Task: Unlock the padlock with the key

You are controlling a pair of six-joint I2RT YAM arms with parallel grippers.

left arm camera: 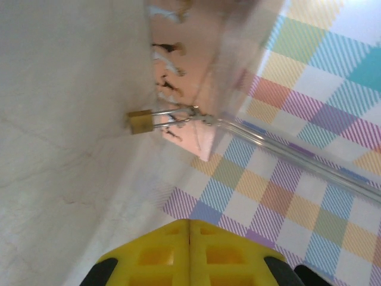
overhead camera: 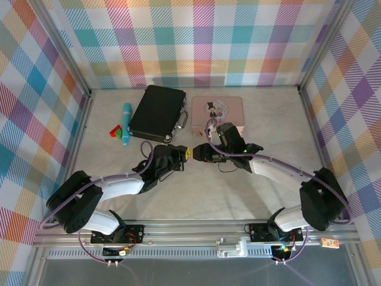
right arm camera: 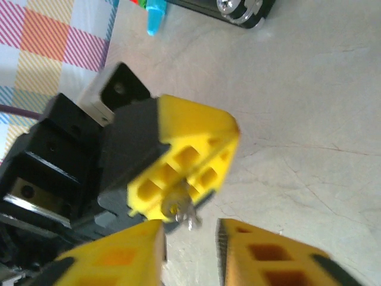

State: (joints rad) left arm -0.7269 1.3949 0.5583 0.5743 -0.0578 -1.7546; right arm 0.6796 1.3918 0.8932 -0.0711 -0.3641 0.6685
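The brass padlock (left arm camera: 140, 121) hangs by its thin silvery shackle (left arm camera: 172, 114) from the clasp of the pink picture tin (left arm camera: 196, 71), lying against the table. A small silvery key (right arm camera: 178, 207) sticks out from between the yellow fingers (right arm camera: 184, 155) of my left gripper (overhead camera: 186, 154), which is shut on it. In the left wrist view those fingers meet with no gap at my left gripper (left arm camera: 190, 221), and the key is hidden there. My right gripper (right arm camera: 190, 229) faces it tip to tip at mid-table, jaws open with a gap on either side of the key's end. The padlock lies a short way beyond both grippers.
The pink tin (overhead camera: 217, 110) lies at the back, right of centre. A black case (overhead camera: 158, 113) with metal latches sits to its left, then a teal tube (overhead camera: 127, 122) and a red and green piece (overhead camera: 115, 131). Plaid walls close in three sides.
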